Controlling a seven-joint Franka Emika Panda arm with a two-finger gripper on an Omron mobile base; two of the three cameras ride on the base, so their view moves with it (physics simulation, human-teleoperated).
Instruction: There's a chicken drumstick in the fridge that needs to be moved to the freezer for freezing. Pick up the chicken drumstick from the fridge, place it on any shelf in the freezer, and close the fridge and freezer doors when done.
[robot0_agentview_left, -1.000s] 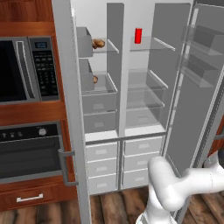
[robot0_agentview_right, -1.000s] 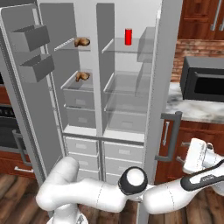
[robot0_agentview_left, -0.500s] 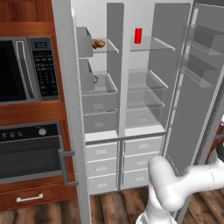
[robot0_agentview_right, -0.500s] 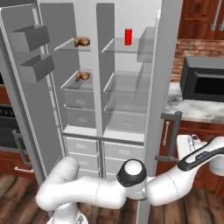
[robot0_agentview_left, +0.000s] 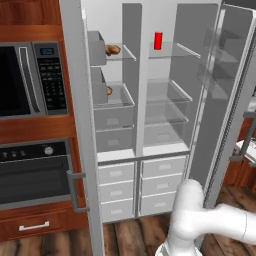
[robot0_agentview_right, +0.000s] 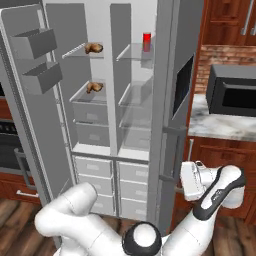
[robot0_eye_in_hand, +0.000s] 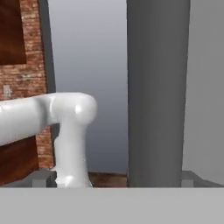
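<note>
The chicken drumstick (robot0_agentview_right: 93, 48) lies on the top glass shelf (robot0_agentview_right: 80, 52) of the left section of the grey unit, with a similar brown piece on the glass shelf below it and a red can (robot0_agentview_right: 147, 41) on the top shelf of the right section. Both doors stand open. The gripper (robot0_agentview_right: 189, 182) hangs low beside the right door (robot0_agentview_right: 172, 100), its jaws spread wide and holding nothing.

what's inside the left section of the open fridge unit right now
Two brown food pieces: one on the top glass shelf, the upper piece, and a lower piece on the shelf below. The grey drawers beneath are shut, contents hidden.
</note>
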